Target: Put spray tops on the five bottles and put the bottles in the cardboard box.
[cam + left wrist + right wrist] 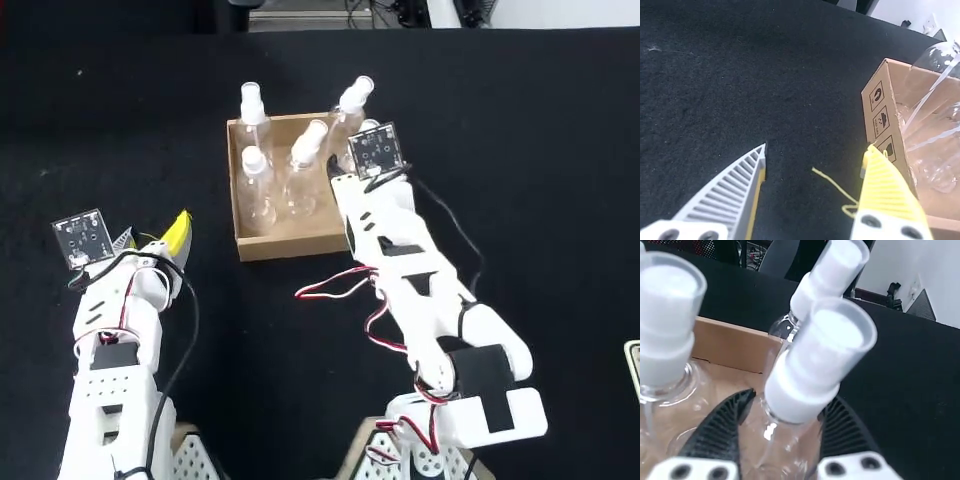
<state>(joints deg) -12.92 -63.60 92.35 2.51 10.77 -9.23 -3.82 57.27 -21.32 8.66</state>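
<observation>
The cardboard box (243, 215) stands at the middle of the black table with several clear bottles in it, each wearing a white spray top. My right gripper (786, 400) hangs over the box's right side, shut on a tilted bottle (815, 365) with its black fingers (722, 425) pressed to both sides of the clear body. Another bottle (350, 108) leans at the box's far right corner. My left gripper (812, 155) is open with nothing in it, low over the cloth to the left of the box (882, 117).
A loose yellow thread (832, 187) hangs from the yellow finger of my left gripper. Red and white cables (340, 285) hang off the right arm in front of the box. A pale object (633, 365) sits at the table's right edge.
</observation>
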